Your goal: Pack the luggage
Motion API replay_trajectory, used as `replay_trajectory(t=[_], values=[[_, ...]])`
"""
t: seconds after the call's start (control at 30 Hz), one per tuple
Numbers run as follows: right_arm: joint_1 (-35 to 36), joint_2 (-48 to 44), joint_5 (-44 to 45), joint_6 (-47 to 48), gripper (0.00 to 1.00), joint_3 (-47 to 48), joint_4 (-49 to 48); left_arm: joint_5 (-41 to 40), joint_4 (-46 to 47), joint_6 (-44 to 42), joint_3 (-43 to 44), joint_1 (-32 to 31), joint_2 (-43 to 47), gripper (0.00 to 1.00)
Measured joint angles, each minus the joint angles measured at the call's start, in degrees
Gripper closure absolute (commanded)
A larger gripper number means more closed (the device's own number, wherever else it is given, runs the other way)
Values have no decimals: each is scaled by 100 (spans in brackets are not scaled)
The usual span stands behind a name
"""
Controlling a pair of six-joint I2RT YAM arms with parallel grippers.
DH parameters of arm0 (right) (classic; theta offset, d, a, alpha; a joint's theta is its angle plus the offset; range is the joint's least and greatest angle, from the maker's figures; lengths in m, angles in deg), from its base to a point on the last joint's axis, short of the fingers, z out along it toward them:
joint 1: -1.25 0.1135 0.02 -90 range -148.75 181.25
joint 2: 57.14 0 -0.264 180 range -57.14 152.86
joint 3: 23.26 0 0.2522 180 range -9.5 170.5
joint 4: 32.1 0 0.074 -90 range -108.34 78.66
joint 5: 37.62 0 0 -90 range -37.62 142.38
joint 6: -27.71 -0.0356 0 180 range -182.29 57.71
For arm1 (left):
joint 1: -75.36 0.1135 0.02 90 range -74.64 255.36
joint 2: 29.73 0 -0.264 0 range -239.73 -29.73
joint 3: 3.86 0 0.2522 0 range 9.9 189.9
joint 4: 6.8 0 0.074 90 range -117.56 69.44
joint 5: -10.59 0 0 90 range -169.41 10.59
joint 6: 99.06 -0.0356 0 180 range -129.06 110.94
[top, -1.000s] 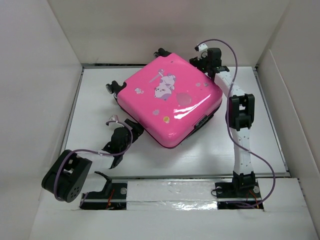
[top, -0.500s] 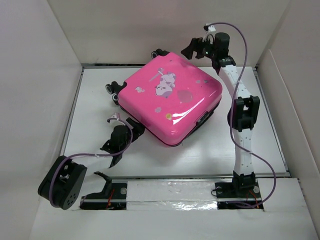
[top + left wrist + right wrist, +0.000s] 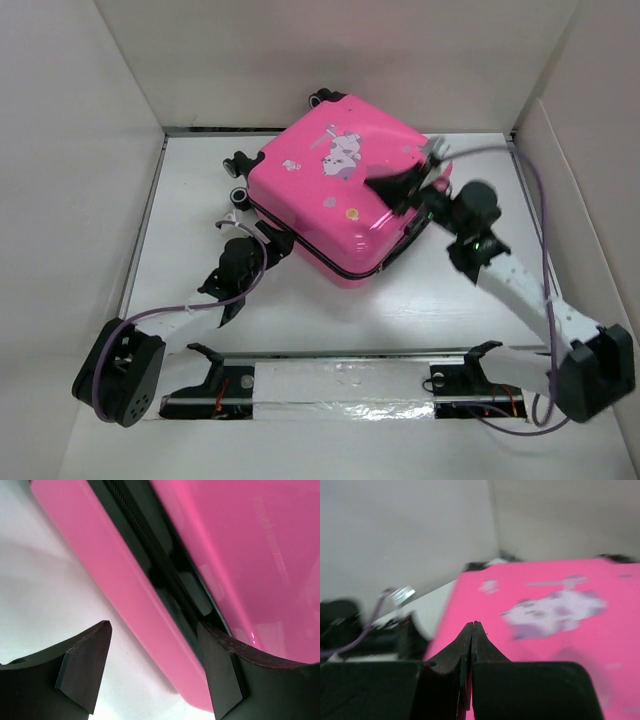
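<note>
The luggage [image 3: 330,180] is a bright pink hard-shell suitcase lying flat in the middle of the white floor, cartoon stickers on its lid. My left gripper [image 3: 266,242] is open at its near-left edge. In the left wrist view the left gripper [image 3: 155,672] straddles the lower pink shell [image 3: 125,605]: one finger [image 3: 82,667] is out over the white floor and the other [image 3: 225,672] sits at the dark seam [image 3: 160,575] between the shells. My right gripper [image 3: 380,187], blurred, hovers over the lid's right part. The right wrist view shows the right gripper [image 3: 471,626] shut and empty above the animal sticker [image 3: 555,610].
Black wheels stick out at the suitcase's left [image 3: 240,165] and far [image 3: 322,98] corners. White walls [image 3: 80,150] enclose the floor on the left, back and right. A taped rail [image 3: 340,380] with the arm bases runs along the near edge.
The right arm swung from behind the suitcase's far corner to its near right side, over the lid, and its jaws shut. The suitcase shifted back and turned slightly; the left gripper followed its edge.
</note>
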Motion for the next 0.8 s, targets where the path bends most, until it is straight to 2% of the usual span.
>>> replay_trajectory(t=[0.1,0.17,0.33,0.47,0.57,0.67,0.77,0.8], values=[[1228,-1064,772,302,98,-1683,-199,-22,9,-48,96,103,-70,32],[1561,-1661,1263,374,91,-2621,-173,-20,46,-61,96,162,-68,31],[1635,-2769,2256,372,73,-4054,-37,4,70,-81,105,354,-46,32],[1683,-3244,2575,343,66,-4710,258,9,142,-76,105,376,190,32],[1738,-3698,2723,341,64,-4852,608,-46,188,-120,105,378,750,35],[1770,-3939,2796,345,62,-4865,691,-138,170,-216,103,369,1344,47],[1777,-3768,2771,372,60,-4865,686,-243,140,-389,94,243,1648,62],[1803,-3613,2761,396,60,-4859,686,-238,116,-433,81,179,1652,75]])
